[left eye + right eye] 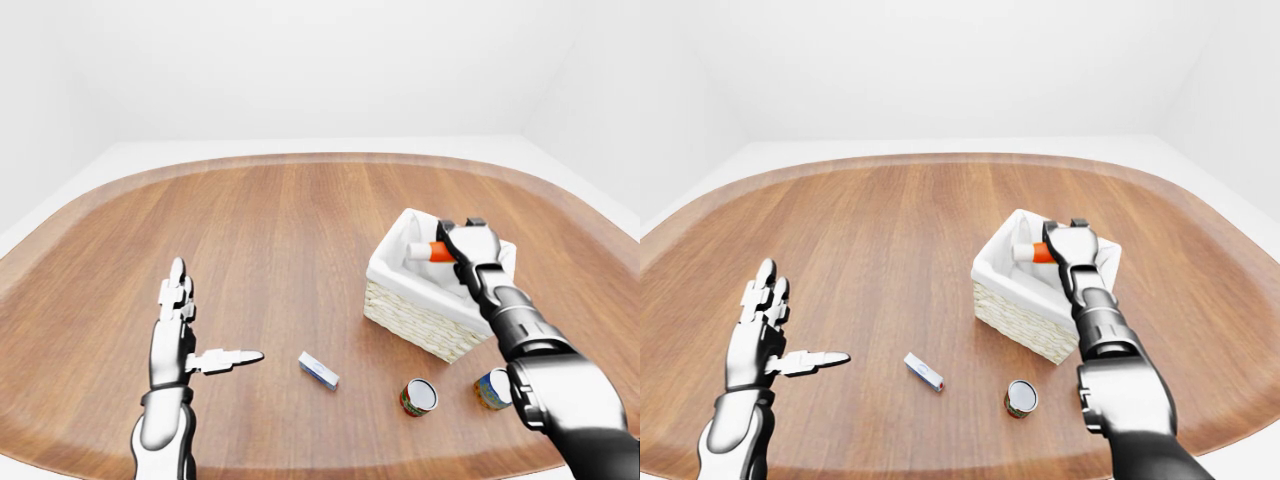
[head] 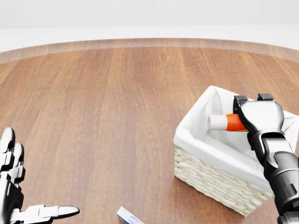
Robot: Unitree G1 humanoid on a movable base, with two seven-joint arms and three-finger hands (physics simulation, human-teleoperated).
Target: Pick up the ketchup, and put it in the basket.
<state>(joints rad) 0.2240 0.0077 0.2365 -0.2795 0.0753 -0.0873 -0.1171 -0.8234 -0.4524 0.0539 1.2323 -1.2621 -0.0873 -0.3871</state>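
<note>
In the head view, the right robot hand (image 2: 258,114) covers most of the orange ketchup bottle with a white cap (image 2: 223,122); only the cap end and a short stretch of orange body show. The fingers on the bottle's far side are hidden, though the hand wraps closed around it. The bottle lies roughly level, cap towards that view's left, inside the mouth of the woven wicker basket with a white cloth lining (image 2: 212,179), below the rim's top edge; whether it touches the lining cannot be told. The left robot hand (image 1: 190,345) hovers over the round brown wooden worktop (image 1: 270,230) with fingers spread and empty. The head view cuts off a small white-and-blue box (image 1: 318,370). Two small cans (image 1: 418,396) stand near the basket; their labels are unreadable.
</note>
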